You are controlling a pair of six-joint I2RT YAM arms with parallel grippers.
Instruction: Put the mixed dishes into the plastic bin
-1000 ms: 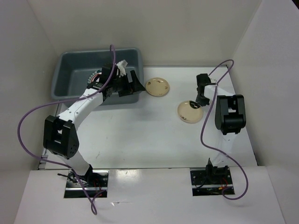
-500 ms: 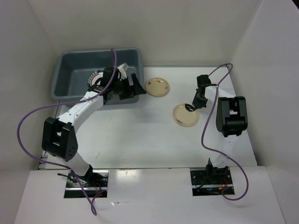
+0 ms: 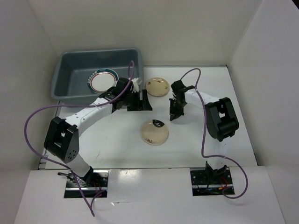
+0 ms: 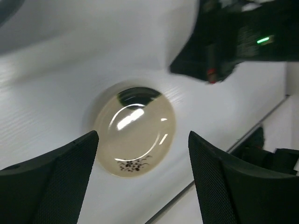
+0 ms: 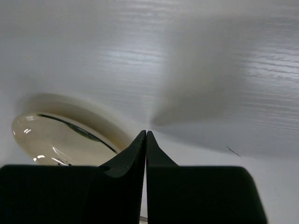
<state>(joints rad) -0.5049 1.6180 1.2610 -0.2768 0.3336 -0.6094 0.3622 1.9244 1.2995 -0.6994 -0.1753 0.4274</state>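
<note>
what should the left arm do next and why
Probably lower the open left gripper onto the rim of the near cream plate and close. The plate sits framed between its fingers, outside the bin, and the right gripper is shut and empty.

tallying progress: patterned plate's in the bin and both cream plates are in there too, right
Not quite. The patterned plate is in the bin, but the far cream plate and near cream plate lie on the table outside it, as the top external view shows.
</note>
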